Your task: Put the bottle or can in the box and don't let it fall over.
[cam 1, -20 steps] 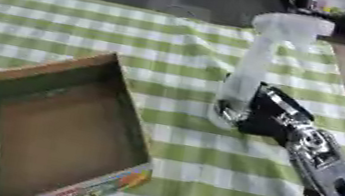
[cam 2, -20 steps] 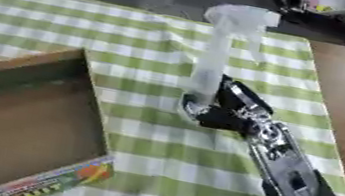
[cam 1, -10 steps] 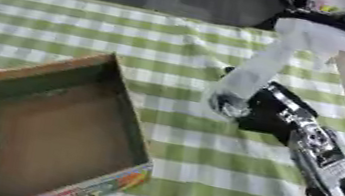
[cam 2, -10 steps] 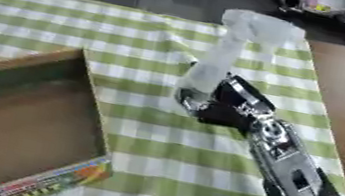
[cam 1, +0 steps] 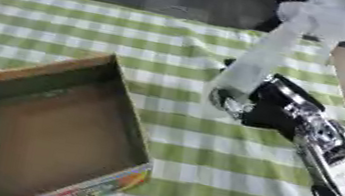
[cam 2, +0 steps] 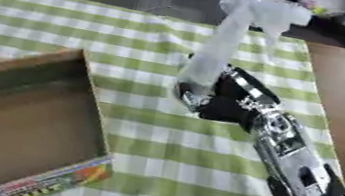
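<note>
The right hand (cam 1: 273, 113) comes in from 5 o'clock and its fingers are curled round the lower body of the bottle (cam 1: 257, 64), a pale translucent spray bottle. Gripping low puts the hand near the heavy end, so the tall neck and trigger head lean toward 1 o'clock above it. The bottle's base appears lifted off the green checked cloth (cam 1: 89, 34) on the tabletop, though contact cannot be ruled out. The box (cam 1: 122, 101), open on top and empty, lies at 8 o'clock from the bottle, well apart, its near wall facing the hand. I judge the bottle must be righted before it goes down inside, since it is tilted now. The left hand shows in neither view
</note>
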